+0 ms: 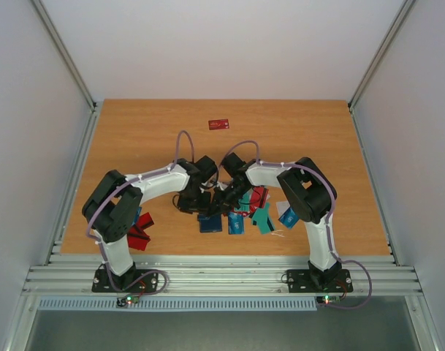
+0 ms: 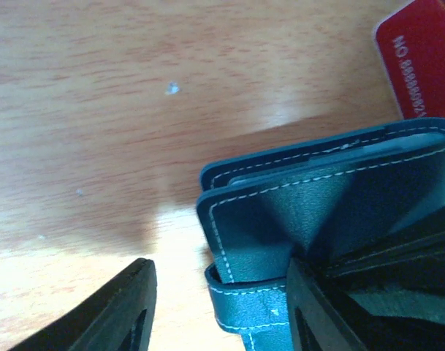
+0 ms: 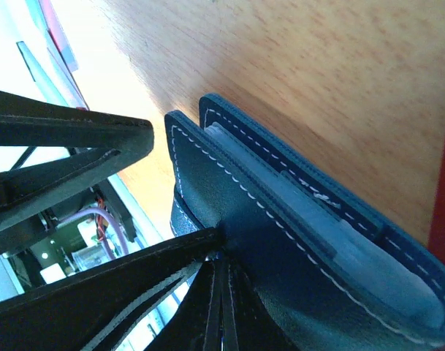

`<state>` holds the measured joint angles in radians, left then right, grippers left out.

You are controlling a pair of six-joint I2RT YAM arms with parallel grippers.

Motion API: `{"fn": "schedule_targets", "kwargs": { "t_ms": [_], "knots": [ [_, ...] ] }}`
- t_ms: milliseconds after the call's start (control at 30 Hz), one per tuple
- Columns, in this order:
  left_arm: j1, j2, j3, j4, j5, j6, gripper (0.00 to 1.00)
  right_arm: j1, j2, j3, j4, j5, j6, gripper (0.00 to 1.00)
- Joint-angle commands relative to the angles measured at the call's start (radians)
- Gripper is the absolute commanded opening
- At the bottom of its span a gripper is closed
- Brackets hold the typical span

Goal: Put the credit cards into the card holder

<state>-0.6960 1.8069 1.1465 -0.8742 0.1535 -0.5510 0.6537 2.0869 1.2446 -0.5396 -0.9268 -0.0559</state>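
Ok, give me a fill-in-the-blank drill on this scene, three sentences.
The lone card at the far edge of the table is ___.
The card holder has ___ stitching.
The left tool stands ___ around the clasp tab.
Missing: red; white; open.

Card holder (image 2: 280, 212): far end cut off by the frame edge to the right of the left claw (image 2: 218, 281); near corner hidden under that claw's right finger (image 2: 321, 311). Red card (image 2: 419, 58): beyond the claw, cropped at the corner, print incomplete. Loose cards (image 1: 264, 219), overhead view: partly covered by both arms, count unclear.
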Motion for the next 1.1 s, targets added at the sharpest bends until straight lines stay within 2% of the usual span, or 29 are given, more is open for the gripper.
{"fn": "schedule_targets", "kwargs": {
  "t_ms": [0, 67, 133, 267, 567, 600, 700, 833, 867, 1067],
  "knots": [
    [-0.031, -0.012, 0.018, -0.08, -0.048, -0.008, 0.55, 0.015, 0.035, -0.022, -0.06, 0.142, -0.024, 0.01],
    [-0.031, -0.046, 0.047, -0.098, -0.063, -0.007, 0.6, 0.014, 0.005, -0.01, -0.074, 0.139, -0.03, 0.04],
    [-0.031, -0.074, 0.078, -0.12, -0.078, 0.002, 0.65, 0.011, -0.033, 0.003, -0.091, 0.136, -0.034, 0.11],
    [-0.029, -0.138, 0.094, -0.139, -0.091, 0.025, 0.69, 0.007, -0.143, 0.019, -0.138, 0.151, -0.045, 0.26],
    [-0.027, -0.369, -0.077, -0.012, -0.07, 0.031, 0.75, -0.009, -0.463, -0.163, -0.152, 0.306, -0.038, 0.55],
    [-0.027, -0.401, -0.101, 0.003, -0.074, 0.033, 0.75, -0.011, -0.501, -0.183, -0.153, 0.341, -0.038, 0.62],
    [-0.018, -0.498, -0.146, 0.015, -0.142, 0.046, 0.84, -0.019, -0.661, -0.234, -0.159, 0.458, -0.04, 0.81],
    [0.026, -0.636, -0.166, 0.015, -0.234, 0.102, 0.98, -0.031, -0.814, -0.228, -0.213, 0.55, -0.075, 0.95],
    [0.049, -0.666, -0.167, 0.015, -0.252, 0.117, 0.99, -0.033, -0.843, -0.212, -0.237, 0.593, -0.084, 0.98],
    [0.188, -0.816, -0.174, 0.069, -0.396, 0.272, 0.99, -0.075, -0.97, -0.101, -0.326, 0.867, -0.16, 0.99]
  ]
}}
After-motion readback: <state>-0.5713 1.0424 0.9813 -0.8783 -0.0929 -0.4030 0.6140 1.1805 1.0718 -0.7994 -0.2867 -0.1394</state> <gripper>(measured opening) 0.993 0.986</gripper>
